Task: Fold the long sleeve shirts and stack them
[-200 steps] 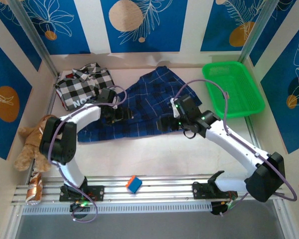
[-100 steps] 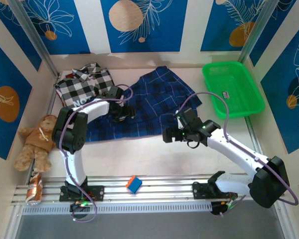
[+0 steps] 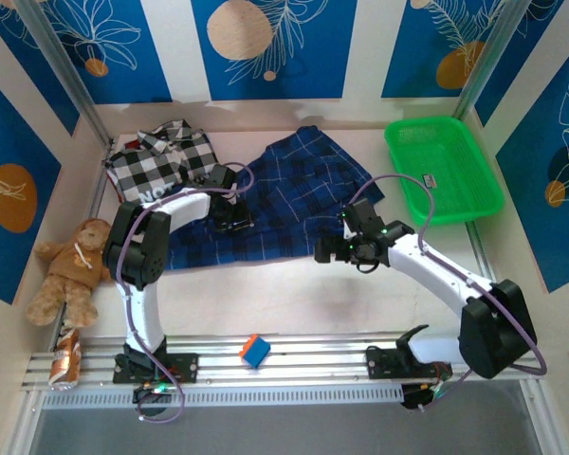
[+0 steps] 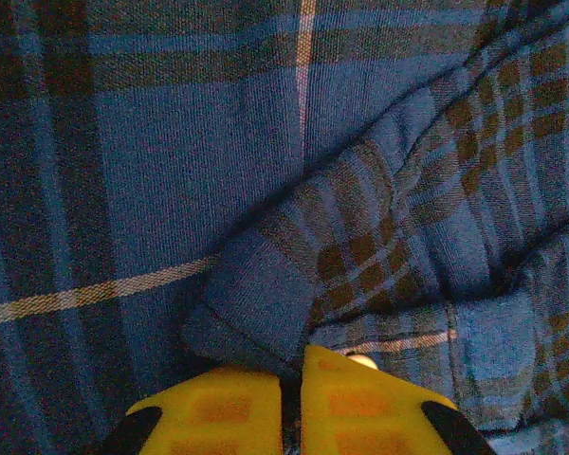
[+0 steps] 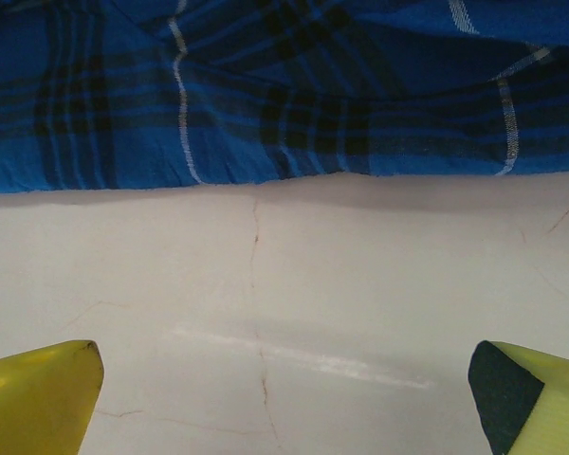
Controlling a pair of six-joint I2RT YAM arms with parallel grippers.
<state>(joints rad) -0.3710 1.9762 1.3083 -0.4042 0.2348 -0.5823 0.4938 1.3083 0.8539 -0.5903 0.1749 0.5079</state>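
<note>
**Left gripper pinching the plaid sleeve, right gripper open over bare table**

The white table [image 3: 294, 294] is carrying everything. The dark blue plaid shirt [image 3: 299, 194] is lying spread across its middle, its near hem running along the bare surface. The black-and-white checked shirt [image 3: 156, 161] is sitting bunched in the far left corner, just beside the plaid one. The green basket [image 3: 450, 171] is resting at the far right, apart from both shirts. The teddy bear [image 3: 71, 265] is slumping off the table's left edge.

The left arm is reaching over the plaid shirt's left part, with the left gripper [image 3: 232, 220] pressing down into the cloth. In the left wrist view its yellow fingers [image 4: 218, 412] are closing almost together, and the edge of a folded sleeve cuff is running into the narrow seam between them, so it is pinching the plaid shirt.

The right gripper [image 3: 324, 252] is hovering at the shirt's near hem. In the right wrist view its jaws are standing wide apart over bare table, holding nothing, with the hem lying just beyond the fingertips.

A small blue-and-orange cube [image 3: 254, 351] is sitting on the rail between the arm bases.
</note>
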